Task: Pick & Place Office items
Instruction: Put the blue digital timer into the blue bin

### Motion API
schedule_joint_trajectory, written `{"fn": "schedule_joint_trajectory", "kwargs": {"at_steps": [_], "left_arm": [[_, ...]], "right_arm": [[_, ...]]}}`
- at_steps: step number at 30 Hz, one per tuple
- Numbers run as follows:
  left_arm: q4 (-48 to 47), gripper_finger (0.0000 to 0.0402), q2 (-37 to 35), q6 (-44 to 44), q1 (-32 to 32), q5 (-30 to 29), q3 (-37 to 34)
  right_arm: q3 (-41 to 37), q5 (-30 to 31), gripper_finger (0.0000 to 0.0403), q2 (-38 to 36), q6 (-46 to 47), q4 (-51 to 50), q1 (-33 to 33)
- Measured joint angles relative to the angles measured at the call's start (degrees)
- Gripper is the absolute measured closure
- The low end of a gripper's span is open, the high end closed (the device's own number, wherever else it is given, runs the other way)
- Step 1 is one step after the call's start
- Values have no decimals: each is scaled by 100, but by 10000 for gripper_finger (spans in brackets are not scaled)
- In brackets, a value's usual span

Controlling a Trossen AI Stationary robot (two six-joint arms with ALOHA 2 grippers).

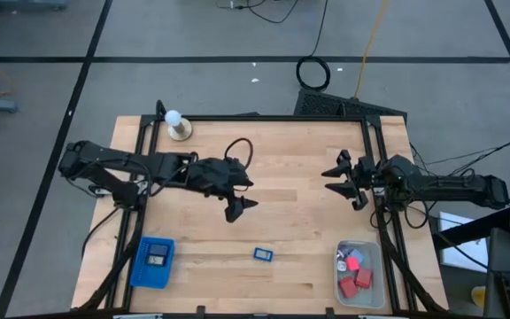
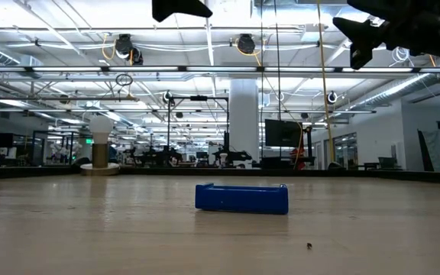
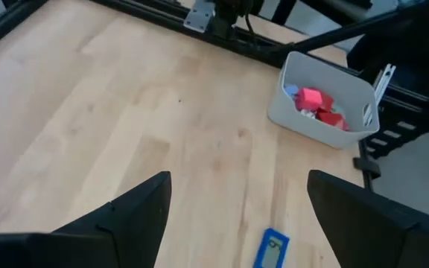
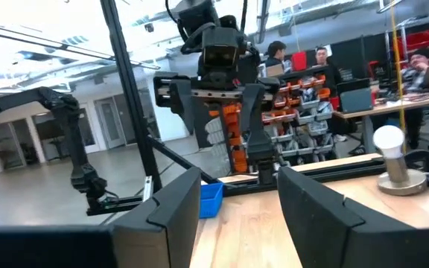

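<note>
A small blue piece lies alone on the table — the red blocks already sit in the pale bin. The left gripper hangs above mid-table, released and empty; next comes a descent, probably toward the blue piece. The right gripper waits near the table's edge — half-parted, nothing held.

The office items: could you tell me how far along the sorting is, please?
Done: red and blue pieces lie in the pale bin. In hand: nothing; the left gripper hangs open above mid-table, and the right gripper holds nothing. Left: one blue item on the table; the blue tray holds a dark piece.
</note>
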Motion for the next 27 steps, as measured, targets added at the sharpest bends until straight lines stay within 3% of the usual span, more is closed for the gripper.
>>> {"fn": "schedule_joint_trajectory", "kwargs": {"at_steps": [10,20,27], "left_arm": [[-136,78,33,834,291,370,2],[-442,5,365,879,598,672,85],[-1485,36,1311,1414,621,1411,1024]], "right_arm": [[0,565,229,0,-375,2,2],[2,894,229,-1,-582,6,0],[4,1063,229,0,-694,0,-51]]}}
